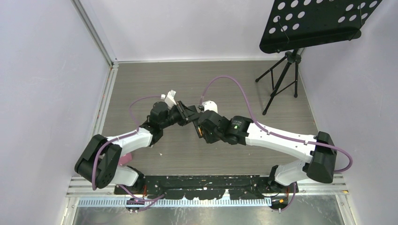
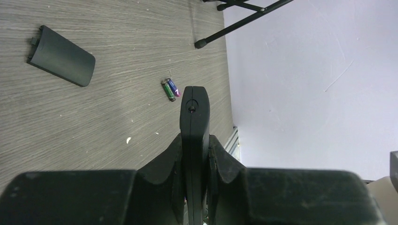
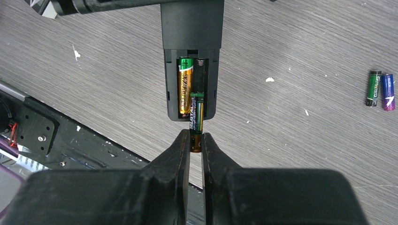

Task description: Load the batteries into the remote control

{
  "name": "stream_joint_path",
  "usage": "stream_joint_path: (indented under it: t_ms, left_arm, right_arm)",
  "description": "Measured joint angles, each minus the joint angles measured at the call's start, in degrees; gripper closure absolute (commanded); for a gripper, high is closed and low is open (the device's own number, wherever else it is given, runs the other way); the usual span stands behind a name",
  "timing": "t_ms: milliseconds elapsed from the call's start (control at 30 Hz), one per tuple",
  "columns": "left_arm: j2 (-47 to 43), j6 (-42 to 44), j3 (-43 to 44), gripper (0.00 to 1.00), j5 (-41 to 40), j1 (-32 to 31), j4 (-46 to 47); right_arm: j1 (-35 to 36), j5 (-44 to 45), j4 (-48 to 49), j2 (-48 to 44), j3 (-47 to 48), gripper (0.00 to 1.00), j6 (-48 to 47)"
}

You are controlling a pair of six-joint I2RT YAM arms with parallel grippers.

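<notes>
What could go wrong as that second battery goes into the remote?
1. The green battery is only partly in its slot, pinched at its tail by the right gripper. A slight tilt could jam it against the remote or the seated gold battery.
2. The left gripper holds the remote edge-on above the table, so a firm push might make it pivot or slip.
3. Its polarity is not readable, so it may go in reversed.

In the remote (image 3: 191, 28) sits one battery (image 3: 185, 86), with a second battery (image 3: 196, 117) partly inside beside it; two spare batteries (image 3: 380, 90) lie together on the table (image 3: 305, 47).
</notes>
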Motion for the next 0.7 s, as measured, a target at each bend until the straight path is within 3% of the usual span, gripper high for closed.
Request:
stream_joint_path:
  t_ms: [700]
  left_arm:
    - [0.00,-4.37,-0.92,1.00,1.31,0.02,3.08]
  right_arm:
    - [-0.22,1.36,0.26,0.74,0.11,0.75,-0.28]
